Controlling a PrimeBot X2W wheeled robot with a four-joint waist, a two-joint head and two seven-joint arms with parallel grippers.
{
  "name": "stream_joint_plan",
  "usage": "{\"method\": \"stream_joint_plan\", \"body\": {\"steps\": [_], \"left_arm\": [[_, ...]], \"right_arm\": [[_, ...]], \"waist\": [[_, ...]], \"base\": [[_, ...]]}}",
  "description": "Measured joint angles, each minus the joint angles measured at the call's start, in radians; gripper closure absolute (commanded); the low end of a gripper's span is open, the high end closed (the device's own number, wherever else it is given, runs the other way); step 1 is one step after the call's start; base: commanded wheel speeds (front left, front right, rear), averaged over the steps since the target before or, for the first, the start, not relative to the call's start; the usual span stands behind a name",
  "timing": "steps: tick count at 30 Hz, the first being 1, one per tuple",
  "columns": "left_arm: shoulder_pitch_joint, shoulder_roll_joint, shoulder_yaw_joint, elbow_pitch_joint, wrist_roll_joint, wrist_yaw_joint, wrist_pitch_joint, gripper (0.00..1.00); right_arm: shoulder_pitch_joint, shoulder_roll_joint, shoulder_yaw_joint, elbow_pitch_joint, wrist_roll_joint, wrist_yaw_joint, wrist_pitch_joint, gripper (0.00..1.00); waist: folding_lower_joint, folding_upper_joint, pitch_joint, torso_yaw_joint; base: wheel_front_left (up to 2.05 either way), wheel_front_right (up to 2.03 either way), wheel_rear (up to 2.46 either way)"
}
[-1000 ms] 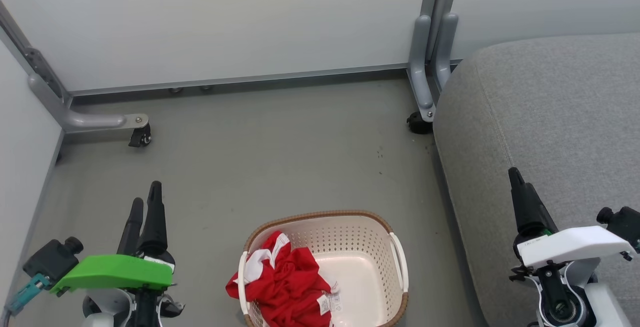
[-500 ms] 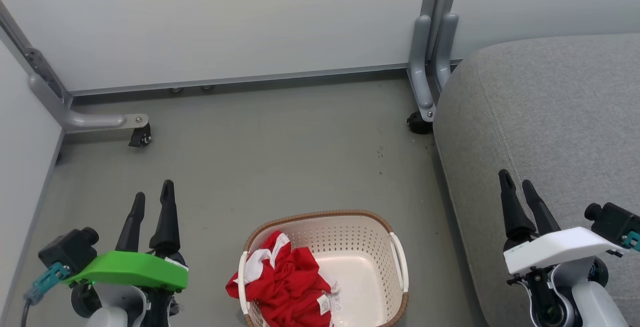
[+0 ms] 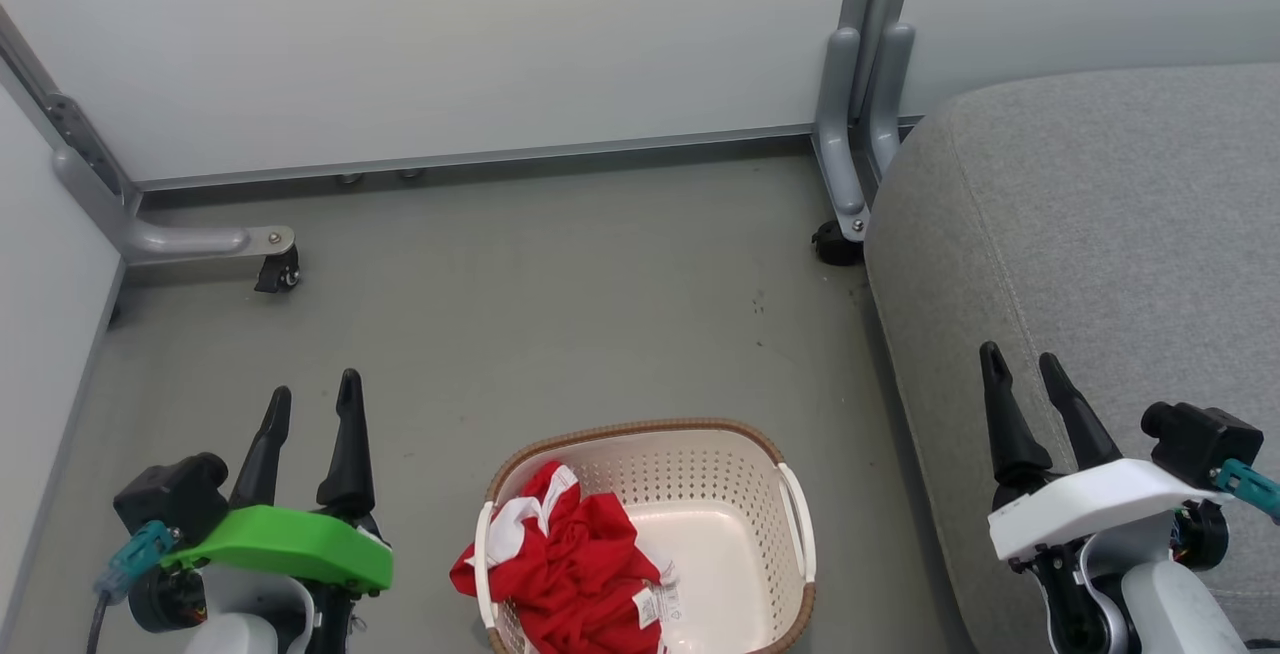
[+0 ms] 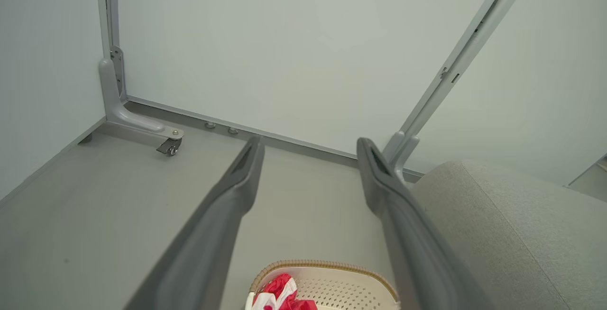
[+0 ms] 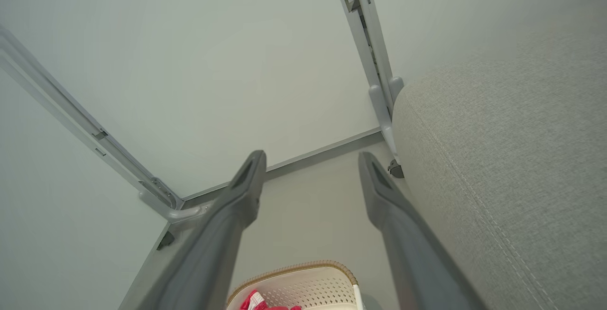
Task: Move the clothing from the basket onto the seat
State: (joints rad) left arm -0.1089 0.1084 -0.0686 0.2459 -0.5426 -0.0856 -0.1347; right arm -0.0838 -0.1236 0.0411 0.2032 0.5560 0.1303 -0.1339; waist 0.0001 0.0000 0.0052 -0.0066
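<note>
The cream perforated basket (image 3: 745, 494) with a brown rim stands on the floor at the bottom centre of the head view. Red clothing (image 3: 565, 559) with white trim is bunched in its left half and hangs over the left rim. The light grey seat (image 3: 1100, 234) fills the right side. My left gripper (image 3: 312, 394) is open and empty, left of the basket. My right gripper (image 3: 1022, 366) is open and empty in front of the seat's left part, right of the basket. The wrist views catch the basket (image 4: 332, 279) (image 5: 308, 284), the clothing (image 4: 280, 293) (image 5: 253, 300) and the seat (image 4: 512, 234) (image 5: 512, 158).
White partition panels close off the back and left. Their grey metal feet with black castors stand on the floor at the left (image 3: 275, 269) and beside the seat's far corner (image 3: 835, 244). Bare grey floor (image 3: 560, 304) lies between the basket and the panels.
Both arms have turned, so each gripper's two fingers now stand apart side by side. The left gripper shifted slightly right, the right gripper slightly left. Basket and clothing stayed put.
</note>
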Motion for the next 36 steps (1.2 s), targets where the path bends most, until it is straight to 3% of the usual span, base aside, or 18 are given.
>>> {"method": "stream_joint_plan", "body": {"steps": [36], "left_arm": [[-0.018,0.012,-0.031,0.067,0.309,0.015,-0.083,0.0]], "right_arm": [[0.0,-0.007,0.035,0.023,-0.296,0.0,-0.084,0.0]], "waist": [[0.0,0.0,0.012,-0.004]], "base": [[0.0,0.0,0.0]]}}
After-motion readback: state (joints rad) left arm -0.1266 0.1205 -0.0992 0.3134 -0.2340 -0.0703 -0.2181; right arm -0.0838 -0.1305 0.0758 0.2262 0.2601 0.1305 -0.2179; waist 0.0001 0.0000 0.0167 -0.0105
